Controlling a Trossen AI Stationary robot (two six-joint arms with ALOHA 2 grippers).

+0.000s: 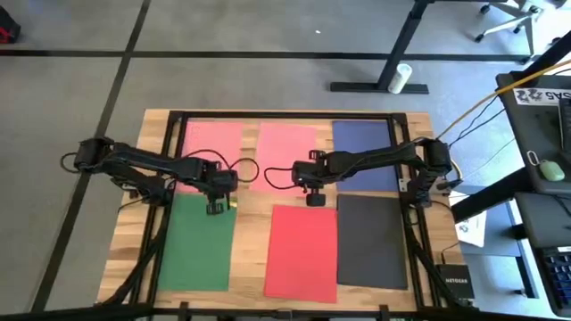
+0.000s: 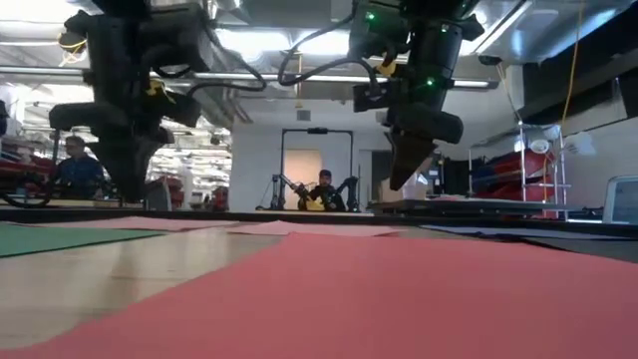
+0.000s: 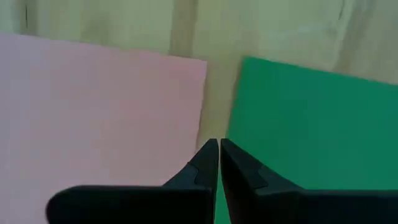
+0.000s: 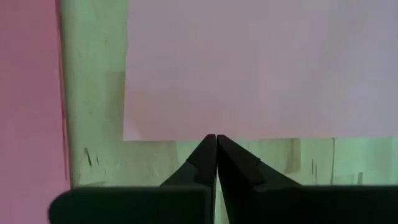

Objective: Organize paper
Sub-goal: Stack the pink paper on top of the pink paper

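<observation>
The paper is lying flat on the wooden table in two rows of three sheets, none overlapping, which reads as a sorting layout with each colour getting its own spot. The left gripper is hovering with its fingers pressed together and holding nothing; just beyond its tip the green sheet is lying on one side and the pink sheet on the other, with a strip of bare wood between them, so it seems to be lining up on the green sheet's top corner. The right gripper is likewise closed on nothing, hanging over bare wood; the second pink sheet is lying just ahead of its tip, the red sheet just behind it. The navy sheet and the dark grey sheet are sitting out to the right gripper's far side, beneath its arm. No writing is showing on any sheet; a small black box off the table's corner is carrying white lettering that I cannot read with confidence
</observation>
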